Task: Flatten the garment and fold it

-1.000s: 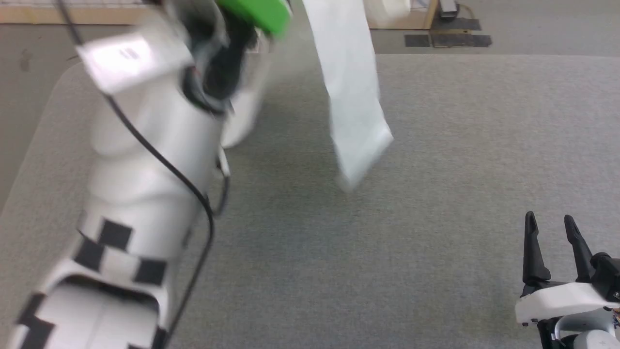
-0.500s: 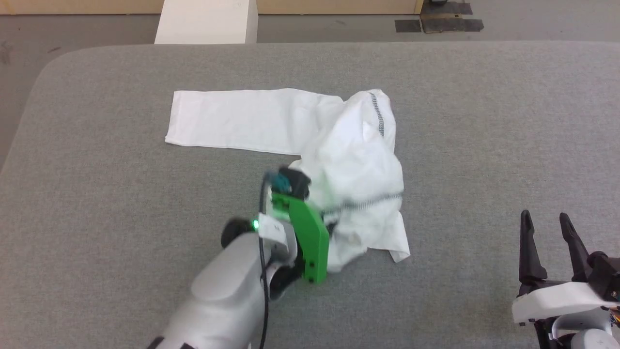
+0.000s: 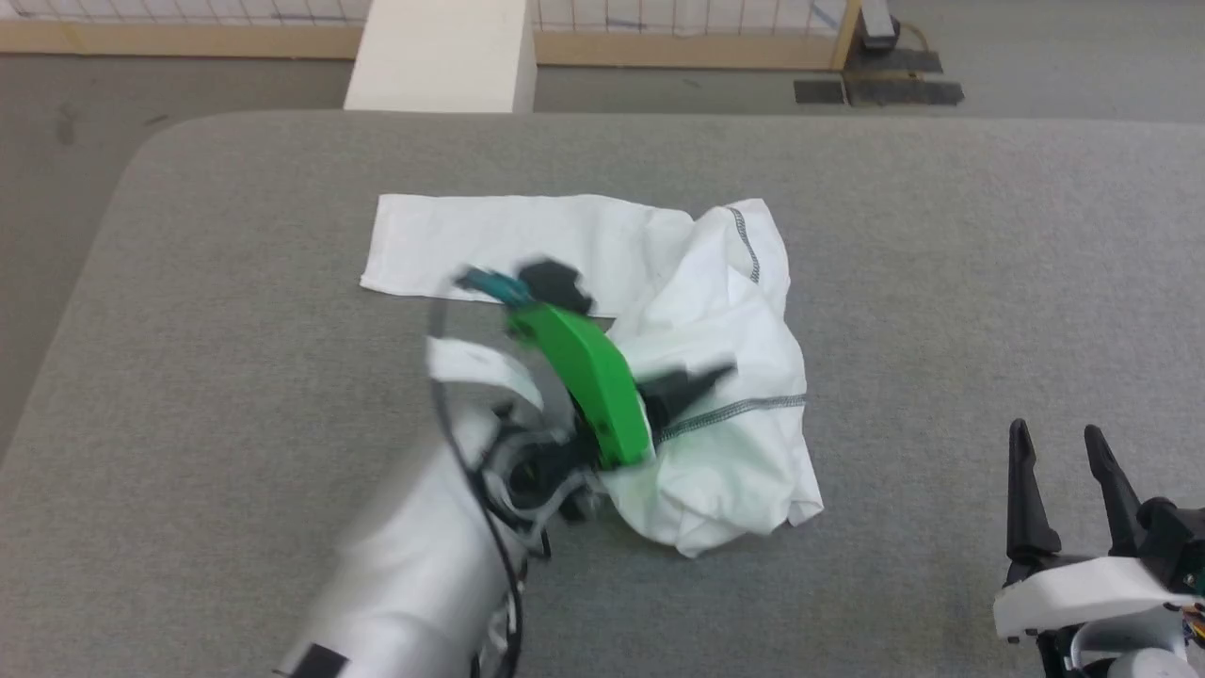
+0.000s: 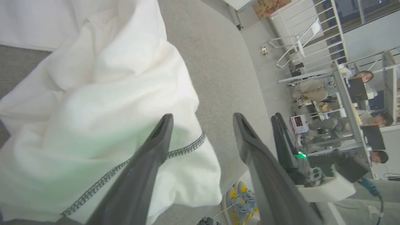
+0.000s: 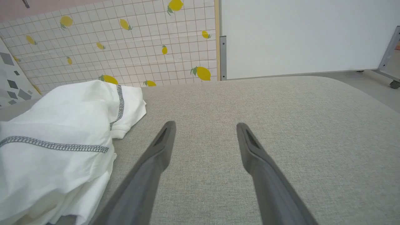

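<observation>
The white long-sleeved shirt of thin soft cloth with dark grey zigzag stitching [image 3: 725, 301] lies in the middle of the grey fabric-covered desk [image 3: 941, 235]. Its body is heaped and creased, and one sleeve [image 3: 508, 240] is stretched flat towards the robot's left, so its long line runs left to right across the desk. The left tool [image 4: 202, 116] hangs right over the heap by the stitched hem [image 3: 753, 407], its two dark fingers spread wide with nothing pinched between them. The right tool [image 3: 1054, 431] sits at the front right, likewise gaping and empty, well apart from the shirt, which lies ahead and to its left. I'd say the left arm is plainly the nearer. The flattening looks barely begun: the bunched body wants drawing out rightwards, away from the sleeve.
</observation>
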